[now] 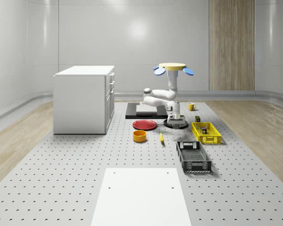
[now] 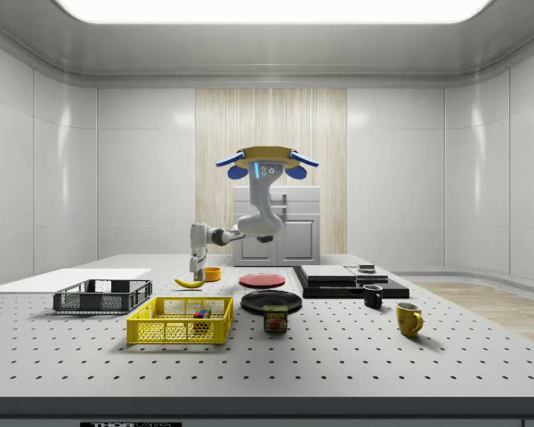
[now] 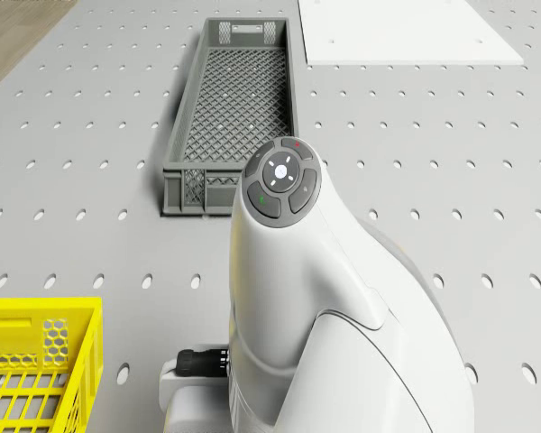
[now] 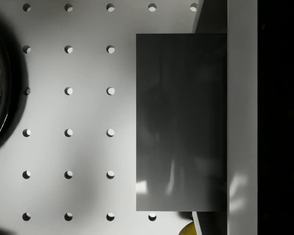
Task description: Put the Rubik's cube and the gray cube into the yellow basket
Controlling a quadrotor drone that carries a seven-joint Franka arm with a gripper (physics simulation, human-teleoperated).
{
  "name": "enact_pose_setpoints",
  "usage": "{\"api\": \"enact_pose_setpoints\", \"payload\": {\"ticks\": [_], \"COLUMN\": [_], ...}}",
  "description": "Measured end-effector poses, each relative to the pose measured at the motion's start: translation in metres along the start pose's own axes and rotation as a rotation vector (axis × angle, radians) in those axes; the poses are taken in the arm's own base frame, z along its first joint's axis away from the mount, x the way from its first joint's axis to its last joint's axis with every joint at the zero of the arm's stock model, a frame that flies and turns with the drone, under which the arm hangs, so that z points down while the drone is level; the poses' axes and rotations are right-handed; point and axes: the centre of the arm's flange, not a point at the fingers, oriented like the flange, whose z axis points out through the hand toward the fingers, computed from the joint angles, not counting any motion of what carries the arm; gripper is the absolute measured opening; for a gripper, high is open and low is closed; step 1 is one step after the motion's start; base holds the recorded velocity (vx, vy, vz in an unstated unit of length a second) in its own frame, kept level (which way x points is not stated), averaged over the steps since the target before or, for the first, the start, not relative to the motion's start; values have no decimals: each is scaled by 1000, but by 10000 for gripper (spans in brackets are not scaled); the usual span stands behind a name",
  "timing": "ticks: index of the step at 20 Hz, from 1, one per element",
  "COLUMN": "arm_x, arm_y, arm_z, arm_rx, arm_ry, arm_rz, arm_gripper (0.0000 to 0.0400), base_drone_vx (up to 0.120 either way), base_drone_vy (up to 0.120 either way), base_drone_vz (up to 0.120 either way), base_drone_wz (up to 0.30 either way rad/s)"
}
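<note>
The drone (image 1: 172, 67) hovers over the black plate (image 1: 171, 125), with its white arm bent down. My gripper (image 1: 178, 122) hangs low above the table beside that plate, a short way from the yellow basket (image 1: 206, 133). In the wrist view the gray cube (image 4: 181, 122) sits close in front of the camera against a pale finger (image 4: 242, 122), so the gripper is shut on it. From the side, the gripper (image 2: 197, 270) is behind and above the yellow basket (image 2: 181, 320), and the Rubik's cube (image 2: 200, 313) lies inside that basket.
A black crate (image 1: 193, 157) lies in front of the basket, and a spam can (image 2: 275, 318) stands beside it. A red plate (image 1: 145, 124), an orange bowl (image 1: 139, 136) and a banana (image 1: 161, 137) are nearby. The white cabinet (image 1: 84, 99) stands at the whole-scene view's left.
</note>
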Motion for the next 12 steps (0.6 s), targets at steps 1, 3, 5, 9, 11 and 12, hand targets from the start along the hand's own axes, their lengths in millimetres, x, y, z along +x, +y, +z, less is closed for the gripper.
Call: {"api": "enact_pose_setpoints", "payload": {"ticks": [1, 3, 5, 9, 11, 12], "arm_x": [0, 0, 0, 0, 0, 0], "arm_y": [0, 0, 0, 0, 0, 0], "arm_z": [-1, -2, -3, -4, -4, -4], "arm_rx": [0, 0, 0, 0, 0, 0], "arm_ry": [0, 0, 0, 0, 0, 0], "arm_rz": [0, 0, 0, 0, 0, 0], "arm_gripper": [250, 250, 250, 250, 250, 250], "base_drone_vx": [0, 0, 0, 0, 0, 0], "base_drone_vy": [0, 40, 120, 120, 120, 120], "base_drone_vz": [120, 0, 0, 0, 0, 0], "base_drone_wz": [0, 0, 0, 0, 0, 0]}}
